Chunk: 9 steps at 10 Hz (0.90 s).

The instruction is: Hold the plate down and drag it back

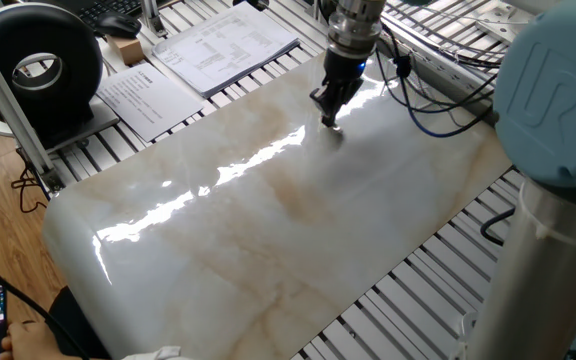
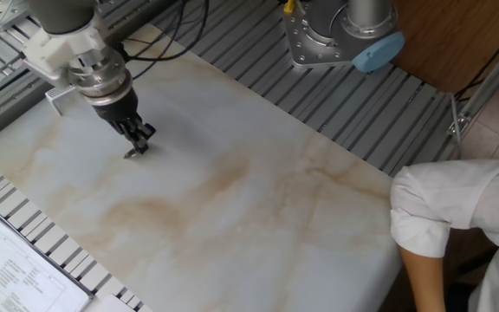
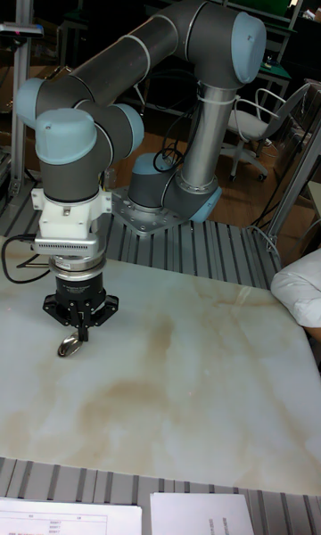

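The plate (image 3: 69,348) is a tiny shiny silver disc held above the marble slab (image 3: 178,383), right at my fingertips. My gripper (image 3: 79,333) points straight down with its fingers shut together, their tips holding the plate. In the other fixed view the plate (image 2: 132,154) peeks out just below the gripper (image 2: 139,146), near the slab's far left part. In one fixed view the gripper (image 1: 327,118) stands at the slab's far side, and the plate (image 1: 332,125) is barely visible beneath it.
Printed papers (image 1: 223,45) and a black round device (image 1: 38,65) lie beyond the slab's left edge. A person's white sleeve (image 2: 457,217) reaches in at the right. The arm's base (image 2: 336,35) sits behind the slab. A clear stand (image 2: 55,98) is beside the gripper.
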Tool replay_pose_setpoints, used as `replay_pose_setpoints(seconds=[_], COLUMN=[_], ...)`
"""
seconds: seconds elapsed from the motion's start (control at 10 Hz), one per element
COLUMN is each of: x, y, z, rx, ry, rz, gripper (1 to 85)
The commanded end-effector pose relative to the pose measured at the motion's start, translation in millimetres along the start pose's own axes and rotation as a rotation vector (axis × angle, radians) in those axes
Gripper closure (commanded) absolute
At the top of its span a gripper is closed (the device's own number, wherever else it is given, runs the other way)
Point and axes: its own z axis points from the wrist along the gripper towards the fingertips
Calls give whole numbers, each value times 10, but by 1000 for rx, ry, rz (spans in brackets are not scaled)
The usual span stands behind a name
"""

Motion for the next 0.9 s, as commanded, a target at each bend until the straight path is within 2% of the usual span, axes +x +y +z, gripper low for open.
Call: replay_pose_setpoints(seconds=[0.0, 0.2, 0.3, 0.5, 0.7, 0.8], x=[85, 101, 84, 20, -41, -48], y=[90, 102, 149, 550, 971, 1014], z=[1, 1, 0, 149, 99, 73], rx=[-13, -19, -36, -42, -57, -57], ry=[30, 36, 29, -2, -12, -17], rz=[-60, -103, -72, -26, 13, 10], gripper=[847, 847, 847, 847, 847, 847])
